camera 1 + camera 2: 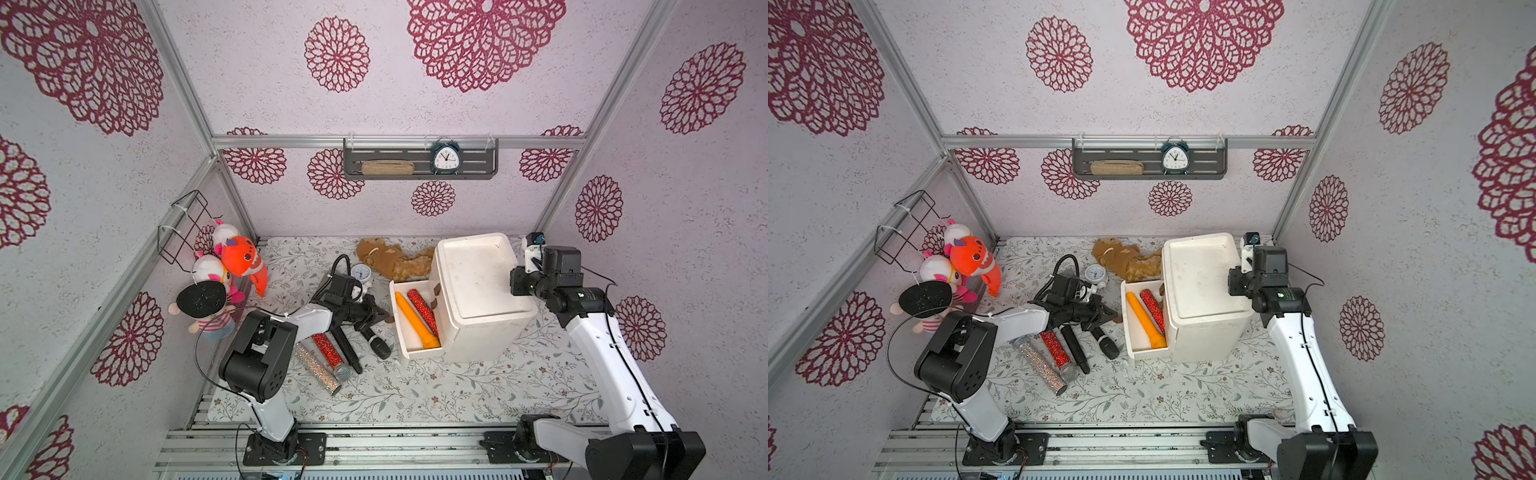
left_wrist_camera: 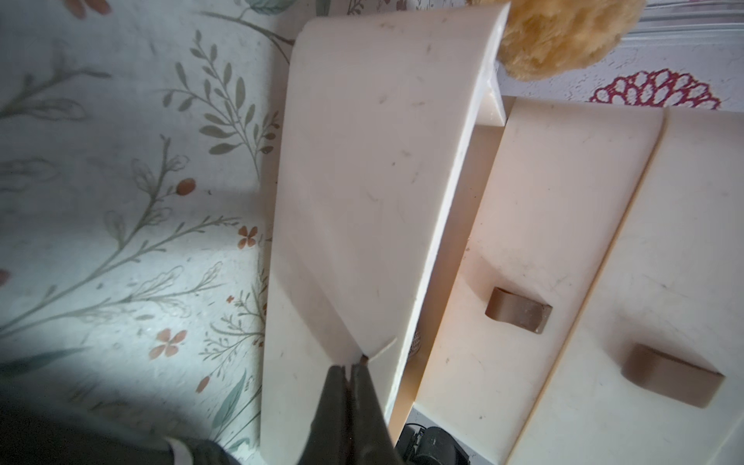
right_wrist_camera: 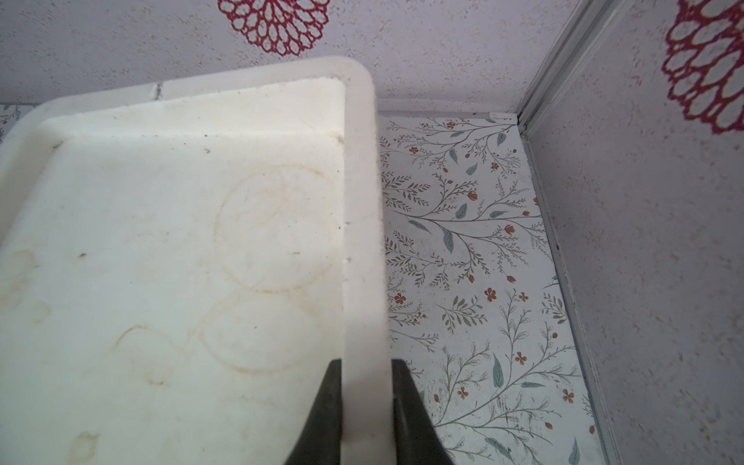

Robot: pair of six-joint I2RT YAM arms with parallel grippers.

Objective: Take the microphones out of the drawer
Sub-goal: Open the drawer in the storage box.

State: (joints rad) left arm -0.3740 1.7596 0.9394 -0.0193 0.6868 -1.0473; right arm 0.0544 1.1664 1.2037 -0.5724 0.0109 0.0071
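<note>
Clamped the right gripper (image 3: 366, 372) on the top rim of the cabinet (image 1: 478, 282), jaws either side of it. Pinched the left gripper (image 2: 351, 368) tight together on the brown pull (image 1: 390, 319) of the drawer (image 1: 419, 354), standing open at the cabinet's base. Spotted the red glitter microphone (image 1: 423, 311) lying inside, just beside an orange baton-shaped thing (image 1: 415, 322), on the side nearer the cabinet

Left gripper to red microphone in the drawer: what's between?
The drawer's front wall, then the orange object beside the red microphone; both top views show it.
</note>
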